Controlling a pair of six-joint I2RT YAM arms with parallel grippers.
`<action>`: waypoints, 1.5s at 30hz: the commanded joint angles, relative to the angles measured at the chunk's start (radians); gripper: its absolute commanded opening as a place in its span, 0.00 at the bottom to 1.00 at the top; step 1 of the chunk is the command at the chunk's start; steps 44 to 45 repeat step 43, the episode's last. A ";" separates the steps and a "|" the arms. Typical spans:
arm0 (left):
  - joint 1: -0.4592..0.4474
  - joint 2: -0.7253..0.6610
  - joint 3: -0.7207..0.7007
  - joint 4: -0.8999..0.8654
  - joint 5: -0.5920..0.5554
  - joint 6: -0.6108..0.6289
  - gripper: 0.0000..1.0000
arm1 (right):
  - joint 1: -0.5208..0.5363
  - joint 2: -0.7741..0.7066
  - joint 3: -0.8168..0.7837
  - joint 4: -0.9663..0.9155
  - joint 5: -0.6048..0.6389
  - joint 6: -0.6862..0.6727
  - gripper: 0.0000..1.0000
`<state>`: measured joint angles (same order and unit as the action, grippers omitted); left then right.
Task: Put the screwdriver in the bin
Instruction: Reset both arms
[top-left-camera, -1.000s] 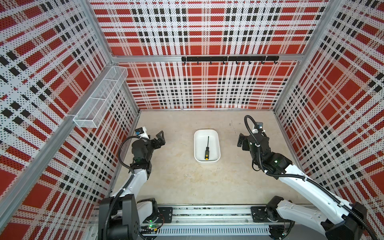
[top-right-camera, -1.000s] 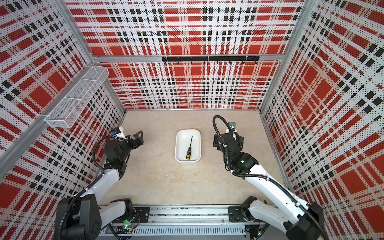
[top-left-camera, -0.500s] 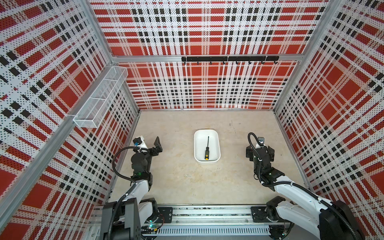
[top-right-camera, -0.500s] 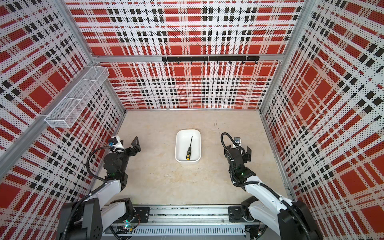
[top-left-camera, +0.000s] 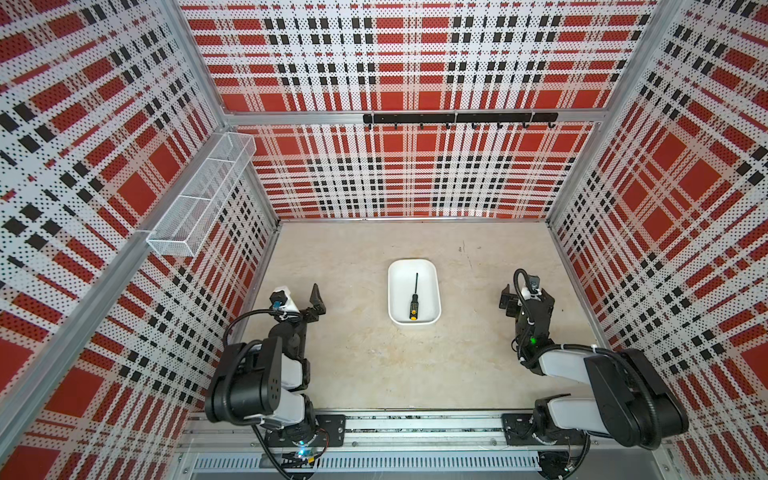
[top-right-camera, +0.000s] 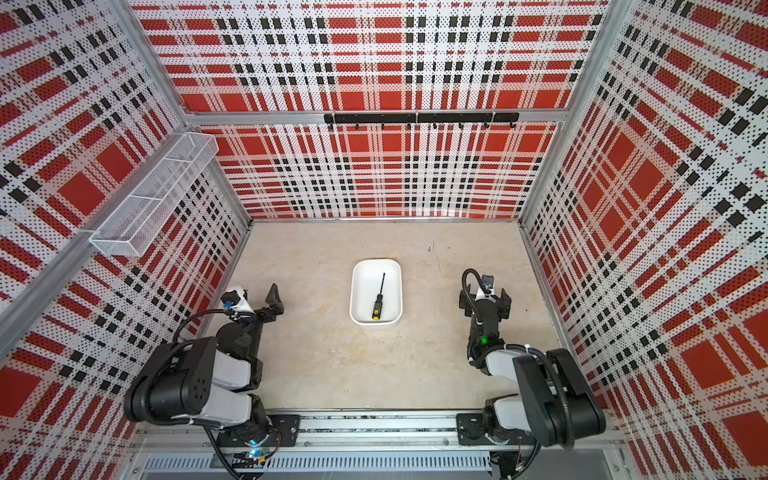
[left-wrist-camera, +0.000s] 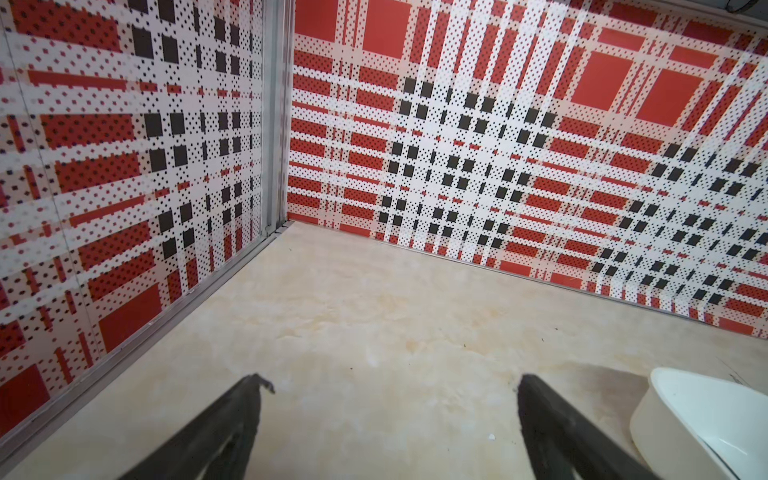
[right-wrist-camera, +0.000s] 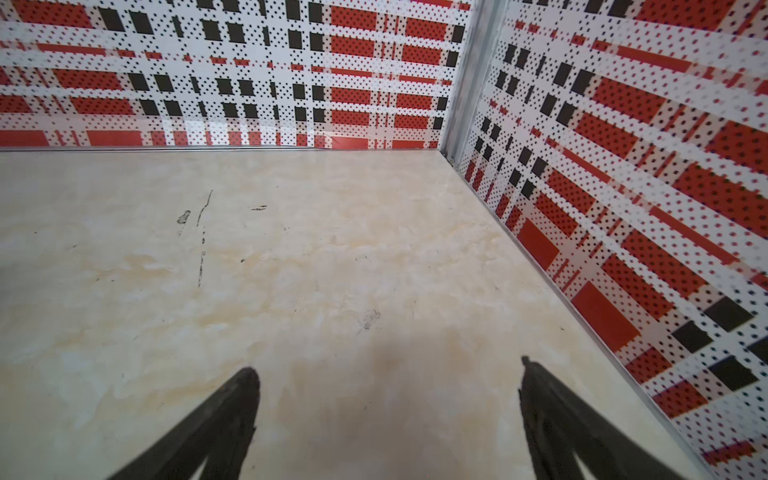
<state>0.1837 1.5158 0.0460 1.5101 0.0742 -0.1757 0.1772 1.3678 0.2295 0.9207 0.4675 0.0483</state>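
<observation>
The left gripper (left-wrist-camera: 390, 380) is spread wide with nothing between its fingers, held over the bare desk (top-left-camera: 374, 365) near the bin (top-left-camera: 398, 286). The right gripper (right-wrist-camera: 386, 368) is likewise released and empty, well apart from the bin on its other side. In both top views the screwdriver (top-left-camera: 414, 296) lies flat inside the shallow white, round-cornered bin. Its thin black shaft points toward the back wall. Its black handle carries small yellow marks, and its yellow butt end sits near the bin's front wall.
</observation>
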 joint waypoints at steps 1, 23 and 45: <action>-0.004 0.008 -0.005 0.174 -0.001 0.007 0.98 | -0.035 0.050 -0.002 0.226 -0.082 -0.028 1.00; -0.172 0.059 0.158 -0.102 -0.273 0.127 0.98 | -0.110 0.208 0.052 0.263 -0.212 0.015 1.00; -0.170 0.060 0.160 -0.102 -0.267 0.128 0.98 | -0.110 0.206 0.052 0.260 -0.217 0.015 1.00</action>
